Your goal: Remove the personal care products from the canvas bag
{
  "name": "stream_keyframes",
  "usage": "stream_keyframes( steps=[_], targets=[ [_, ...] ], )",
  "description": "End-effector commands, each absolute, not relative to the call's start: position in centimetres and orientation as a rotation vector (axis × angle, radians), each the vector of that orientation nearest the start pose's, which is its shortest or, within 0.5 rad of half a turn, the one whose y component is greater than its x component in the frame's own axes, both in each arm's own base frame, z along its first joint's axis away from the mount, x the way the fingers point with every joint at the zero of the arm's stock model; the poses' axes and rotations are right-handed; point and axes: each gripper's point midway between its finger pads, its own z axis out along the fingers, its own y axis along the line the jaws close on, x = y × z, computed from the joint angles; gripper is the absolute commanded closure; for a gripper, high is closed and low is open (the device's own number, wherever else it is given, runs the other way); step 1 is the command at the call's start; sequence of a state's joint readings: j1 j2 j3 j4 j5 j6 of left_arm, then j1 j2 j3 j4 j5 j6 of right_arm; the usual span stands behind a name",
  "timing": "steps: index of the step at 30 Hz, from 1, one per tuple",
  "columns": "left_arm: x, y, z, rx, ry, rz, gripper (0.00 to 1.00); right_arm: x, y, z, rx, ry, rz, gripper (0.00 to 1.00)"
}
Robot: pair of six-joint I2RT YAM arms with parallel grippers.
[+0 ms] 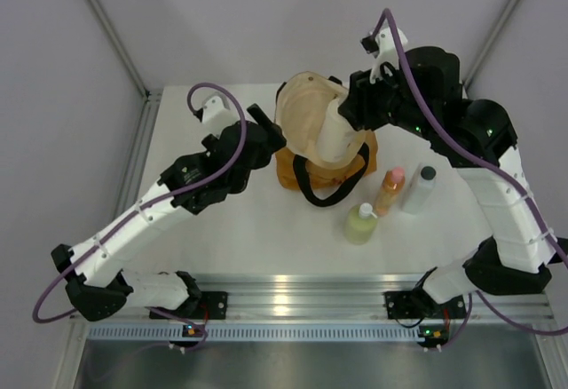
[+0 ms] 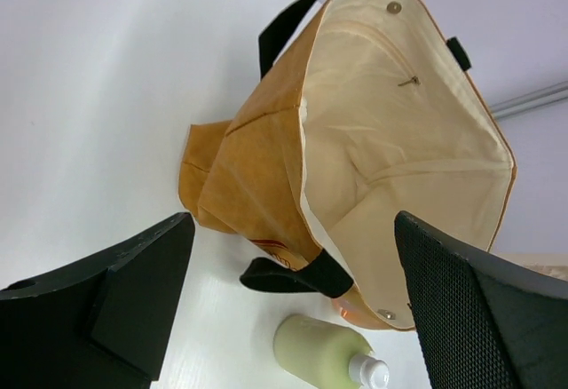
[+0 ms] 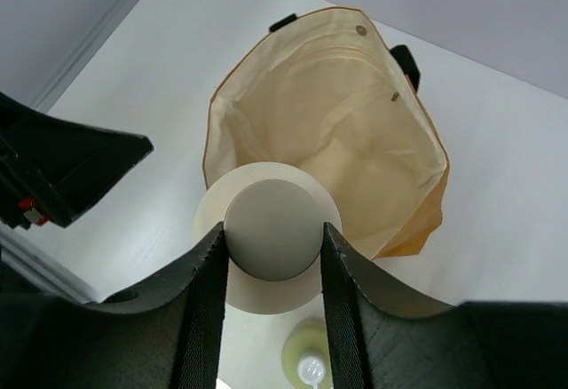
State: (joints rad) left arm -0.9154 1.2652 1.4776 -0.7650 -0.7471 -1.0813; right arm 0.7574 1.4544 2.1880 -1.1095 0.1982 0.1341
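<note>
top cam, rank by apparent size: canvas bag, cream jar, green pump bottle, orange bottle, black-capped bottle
1. canvas bag
2. cream jar, but it is held up nearer the camera, so unsure
3. green pump bottle, black-capped bottle, orange bottle: roughly alike, not ranked

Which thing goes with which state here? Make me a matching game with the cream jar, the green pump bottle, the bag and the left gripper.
Things:
1. cream jar
2. pale-green pump bottle
3. canvas bag
4. left gripper

States:
A. open, holding nothing
B. clamped in the right gripper
C. on the table, outside the bag
D. mouth gaping, cream lining showing

Pairs: 1-B, 2-C, 3-D, 4-A.
</note>
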Motion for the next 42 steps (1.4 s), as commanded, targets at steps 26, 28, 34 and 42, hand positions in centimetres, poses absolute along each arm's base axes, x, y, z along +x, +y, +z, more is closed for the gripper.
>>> stream_keyframes(
  steps=[26, 28, 34, 42],
  targets=[
    [22.6, -11.7, 40.0, -0.439, 1.769, -0.434, 0.02, 15.6, 32.8, 37.7, -0.914, 1.592, 0.634, 1.00],
    [22.3, -11.5, 39.4, -0.421, 1.791, -0.425, 0.02, 16.0, 32.8, 37.2, -0.860, 1.569, 0.625, 1.00],
    [21.5, -11.9, 38.0, -0.353, 1.851, -0.433, 0.02, 16.3, 32.4, 32.3, -0.792, 1.618, 0.603, 1.00],
    [20.7, -12.0, 36.4, -0.281, 1.911, -0.420, 0.02, 16.4, 30.9, 27.8, -0.752, 1.673, 0.557, 1.00]
  ],
)
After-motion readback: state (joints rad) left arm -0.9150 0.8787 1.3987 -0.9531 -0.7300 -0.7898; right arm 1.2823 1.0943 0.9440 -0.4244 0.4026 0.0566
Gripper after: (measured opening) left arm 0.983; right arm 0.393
